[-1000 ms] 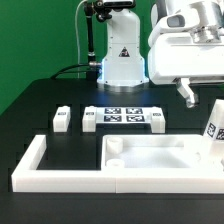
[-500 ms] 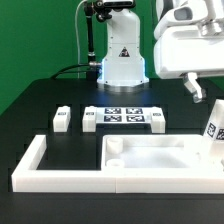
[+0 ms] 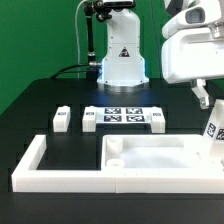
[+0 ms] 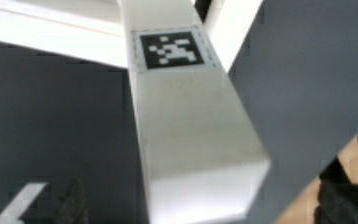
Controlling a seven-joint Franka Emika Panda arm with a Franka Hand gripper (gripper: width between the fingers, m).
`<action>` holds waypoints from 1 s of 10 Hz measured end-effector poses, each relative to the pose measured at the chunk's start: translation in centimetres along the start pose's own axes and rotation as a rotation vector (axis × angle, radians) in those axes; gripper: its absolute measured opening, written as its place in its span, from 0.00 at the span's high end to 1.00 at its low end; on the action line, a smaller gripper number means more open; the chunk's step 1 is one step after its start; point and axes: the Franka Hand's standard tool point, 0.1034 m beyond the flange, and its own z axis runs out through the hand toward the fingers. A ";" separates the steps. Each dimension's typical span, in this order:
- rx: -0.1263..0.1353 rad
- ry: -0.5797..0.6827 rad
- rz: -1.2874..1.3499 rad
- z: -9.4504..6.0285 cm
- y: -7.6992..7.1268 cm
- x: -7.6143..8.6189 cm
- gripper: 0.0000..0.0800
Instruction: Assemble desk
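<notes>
The white desk tabletop panel (image 3: 155,156) lies flat inside the U-shaped rail, a round hole at its near-left corner. Three short white legs lie by the marker board: two to its left (image 3: 62,119) (image 3: 90,120) and one at its right end (image 3: 157,120). Another tagged leg (image 3: 214,126) stands upright at the exterior view's right edge. My gripper (image 3: 203,97) hangs just above and left of that leg, and nothing is held. In the wrist view the tagged leg (image 4: 176,120) fills the middle, close up, between the spread dark fingers (image 4: 25,205); the gripper (image 4: 172,212) is open.
The long white U-shaped rail (image 3: 40,160) borders the tabletop at the front and left. The marker board (image 3: 122,117) lies on the black table behind it. The arm's white base (image 3: 122,60) stands at the back centre.
My gripper has moved steadily toward the exterior view's right, ending above the upright leg. The parts on the table have not moved.
</notes>
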 end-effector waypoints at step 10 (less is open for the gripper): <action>0.034 -0.273 0.090 0.5 1.4 0.1 0.19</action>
